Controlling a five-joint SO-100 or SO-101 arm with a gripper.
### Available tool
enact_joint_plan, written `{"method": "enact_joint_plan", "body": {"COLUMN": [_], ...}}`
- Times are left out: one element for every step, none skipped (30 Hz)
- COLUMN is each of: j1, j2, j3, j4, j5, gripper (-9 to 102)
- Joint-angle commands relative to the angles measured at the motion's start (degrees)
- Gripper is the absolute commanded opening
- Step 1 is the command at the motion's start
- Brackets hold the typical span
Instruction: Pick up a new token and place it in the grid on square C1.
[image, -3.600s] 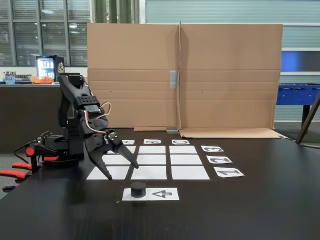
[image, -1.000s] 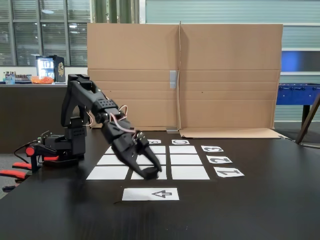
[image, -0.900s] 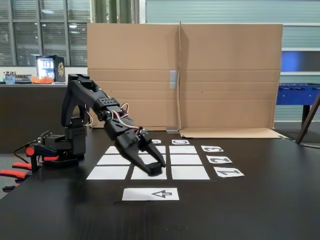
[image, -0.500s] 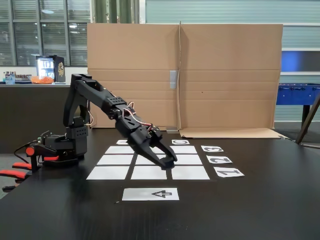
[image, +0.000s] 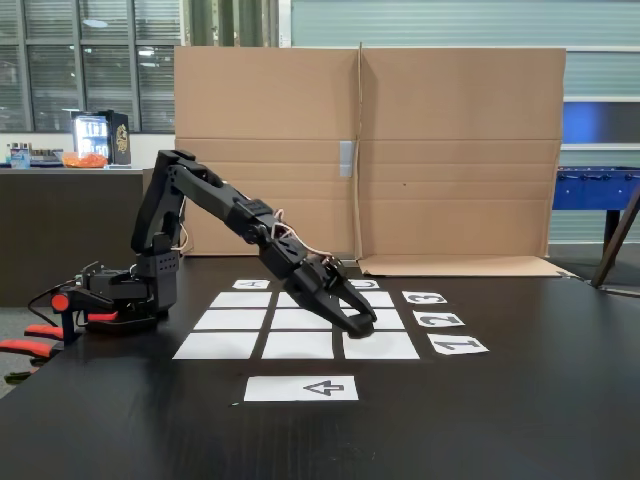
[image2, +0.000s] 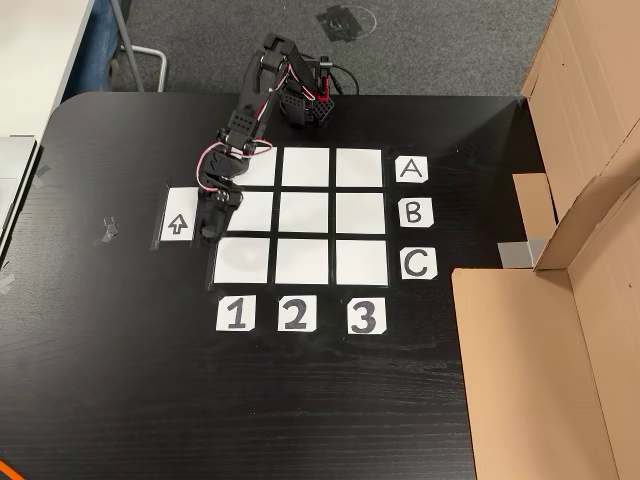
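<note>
My gripper (image: 358, 322) reaches out low over the grid (image: 298, 345) of nine white paper rectangles. It is shut on the token (image: 363, 326), a small black puck that barely stands out from the black fingers. In the other view the gripper (image2: 211, 229) hangs at the outer edge of row B, just beside the corner of square C1 (image2: 243, 262). In the fixed view square C1 (image: 385, 346) is the front right rectangle, and the gripper tip sits just above its back edge. The square itself is bare.
The white arrow sheet (image: 300, 388) lies in front of the grid with nothing on it. Labels 1 2 3 (image2: 294, 315) and A B C (image2: 415, 212) edge the grid. A cardboard wall (image: 450, 150) stands behind. The arm's base (image: 120, 300) is at the left.
The token has left the arrow sheet and is now in the gripper. The arm has stretched out, carrying it rightward across the front row towards the C column.
</note>
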Motion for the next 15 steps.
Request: {"method": "enact_joint_plan", "body": {"j1": [-1.7, -2.1, -2.5, -3.0, -3.4, -4.0, -4.4, -4.8, -5.2, -5.5, -5.9, -6.2, -6.3, -6.6, -6.7], "j2": [-0.8, -1.4, -1.8, -2.2, -2.4, -2.5, -2.7, -2.8, -3.0, -3.1, -3.3, -3.4, -3.6, -4.0, -4.2], "j3": [-3.3, -3.6, -4.0, -4.2, -4.5, -4.7, -4.8, -5.1, -5.3, -5.5, -5.6, -5.8, -6.0, -6.2, -6.4], "j4": [0.0, -0.1, -0.1, -0.1, -0.1, -0.1, -0.1, -0.1, -0.1, -0.1, -0.1, -0.1, -0.1, -0.1, -0.1], "j5": [-0.4, -0.4, -0.4, -0.4, -0.4, -0.4, -0.4, -0.4, -0.4, -0.3, -0.3, -0.3, -0.2, -0.2, -0.1], "gripper": [-1, -1, -1, -1, -1, -1, -1, -1, -1, -1, -1, -1, -1, -1, -1]}}
